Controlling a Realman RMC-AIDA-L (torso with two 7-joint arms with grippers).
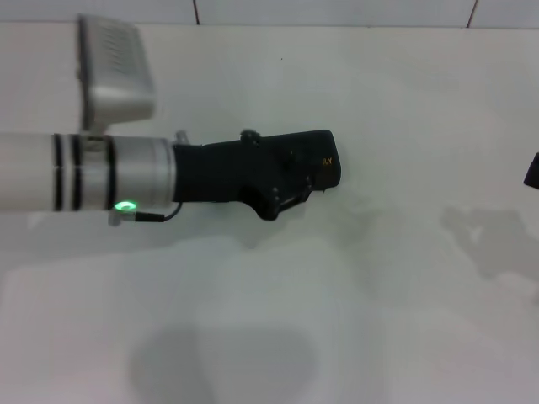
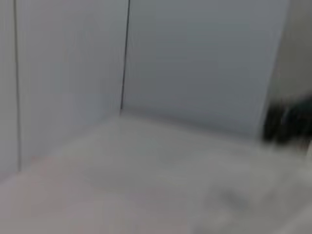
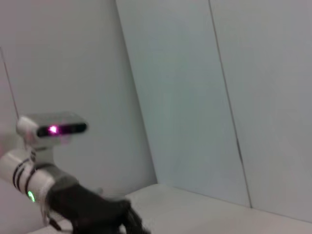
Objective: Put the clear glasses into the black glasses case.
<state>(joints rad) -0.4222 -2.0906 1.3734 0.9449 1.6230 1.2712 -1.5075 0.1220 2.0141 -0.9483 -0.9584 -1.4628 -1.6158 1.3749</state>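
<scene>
My left gripper (image 1: 290,189) sits over the black case (image 1: 324,160); its grip unclear, I'd lift slowly.

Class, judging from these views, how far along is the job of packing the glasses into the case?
Done: unclear; no glasses show on the table. In hand: the left gripper sits over the black case, covering most of it. Left: confirming glasses inside. The right gripper is parked far right.
</scene>
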